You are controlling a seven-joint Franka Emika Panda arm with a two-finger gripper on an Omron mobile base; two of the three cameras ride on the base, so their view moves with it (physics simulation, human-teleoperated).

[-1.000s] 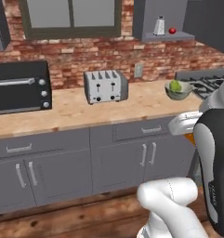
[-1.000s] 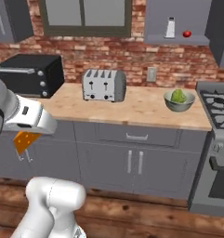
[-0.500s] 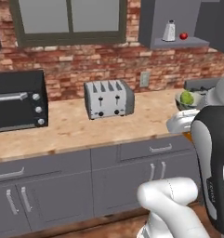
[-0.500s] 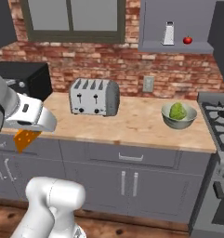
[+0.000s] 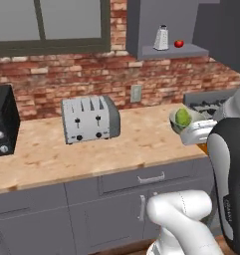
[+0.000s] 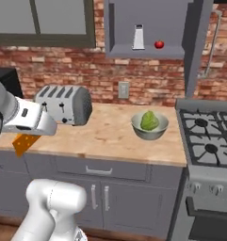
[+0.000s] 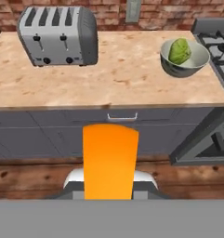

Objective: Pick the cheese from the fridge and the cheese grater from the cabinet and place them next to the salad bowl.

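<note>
While gripped by the tool (image 6: 21, 141), the cheese (image 7: 108, 160) points toward the counter (image 7: 127, 79).

A silver four-slot toaster (image 6: 64, 104) stands on the wooden table (image 6: 110, 136) before a red brick wall (image 6: 53, 68). A gas stove (image 6: 206, 136) adjoins the table; a small red tomato (image 6: 158, 44) sits on a high shelf

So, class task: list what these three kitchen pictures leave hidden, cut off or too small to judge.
- Tool fingertips, hand view: covered by the cheese.
- Cheese, left base view: nearly all behind the arm.
- Black oven, left base view: cut by the left edge.
- Cheese grater, right base view: too small for surface detail.
</note>
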